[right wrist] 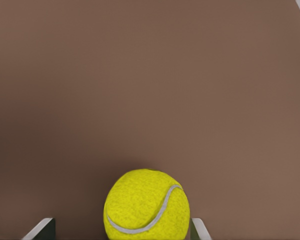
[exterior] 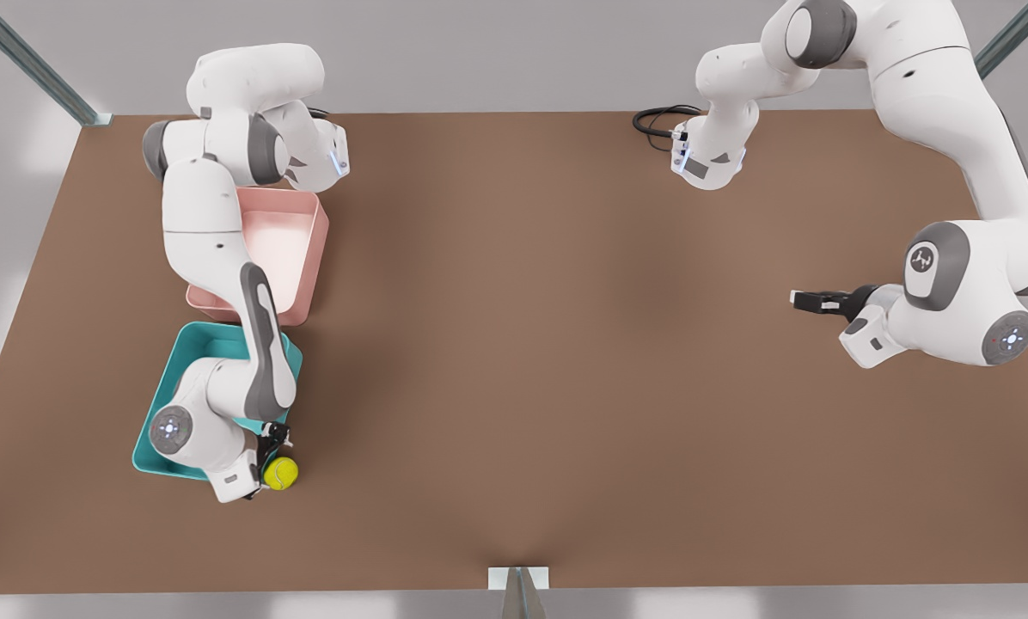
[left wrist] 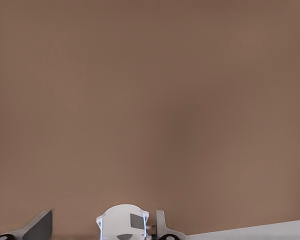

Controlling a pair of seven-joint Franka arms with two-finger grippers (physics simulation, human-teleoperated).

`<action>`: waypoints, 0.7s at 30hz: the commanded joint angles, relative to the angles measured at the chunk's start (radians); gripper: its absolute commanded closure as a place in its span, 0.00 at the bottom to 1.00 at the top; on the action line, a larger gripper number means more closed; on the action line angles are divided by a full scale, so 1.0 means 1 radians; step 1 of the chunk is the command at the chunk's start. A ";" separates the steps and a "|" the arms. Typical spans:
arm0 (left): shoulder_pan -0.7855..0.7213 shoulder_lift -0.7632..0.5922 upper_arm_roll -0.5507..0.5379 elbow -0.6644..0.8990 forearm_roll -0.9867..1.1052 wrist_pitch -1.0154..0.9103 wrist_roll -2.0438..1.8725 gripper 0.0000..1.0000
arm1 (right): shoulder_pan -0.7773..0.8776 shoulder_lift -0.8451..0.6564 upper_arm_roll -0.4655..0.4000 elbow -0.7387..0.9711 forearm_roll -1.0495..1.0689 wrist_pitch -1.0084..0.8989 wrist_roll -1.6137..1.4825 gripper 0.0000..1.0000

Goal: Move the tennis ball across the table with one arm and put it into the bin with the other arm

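Ball (exterior: pixel 281 472) between right hand's open fingers beside bin (exterior: pixel 163 399); left hand (exterior: pixel 810 299) open, waiting.

Bare brown table (left wrist: pixel 150 100), fingers (left wrist: pixel 40 225) apart

A plain grey room is surrounding the work area.
Pale grey floor (exterior: pixel 497 52) is showing at twelve o'clock and along the nine o'clock edge, with soft light patches lying on it. Metal frame struts are slanting in at eleven o'clock (exterior: pixel 33 64) and one o'clock (exterior: pixel 1008 34), and a small bracket (exterior: pixel 518 585) is sitting at six o'clock.
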 commanded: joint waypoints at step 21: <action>0.011 0.013 0.000 0.000 -0.001 -0.002 -0.009 0.00 | 0.010 0.050 -0.001 0.021 -0.005 0.061 -0.149 0.00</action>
